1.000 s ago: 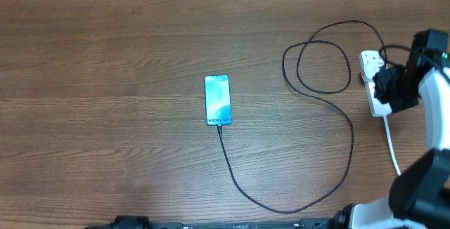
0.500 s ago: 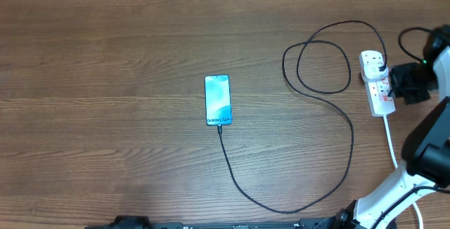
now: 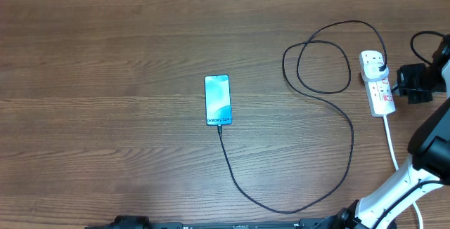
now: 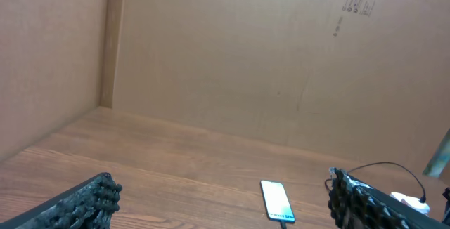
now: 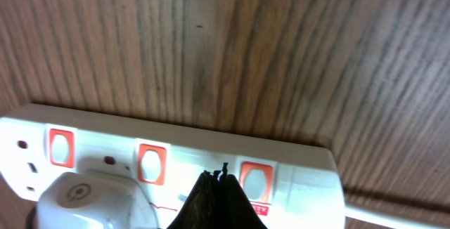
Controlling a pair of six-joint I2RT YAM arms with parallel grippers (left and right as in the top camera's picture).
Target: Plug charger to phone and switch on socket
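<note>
thin black charger loops btwn slim phone, white socket.

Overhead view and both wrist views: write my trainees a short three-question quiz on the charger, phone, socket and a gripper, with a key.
1. True or false: the charger cable ends at the lower edge of the phone.
2. How many red switches does the socket show in the right wrist view? A two, B three, C five.
3. Fill in: the left gripper is ___ (open or shut).
Key: 1 true; 2 B; 3 open.
</note>
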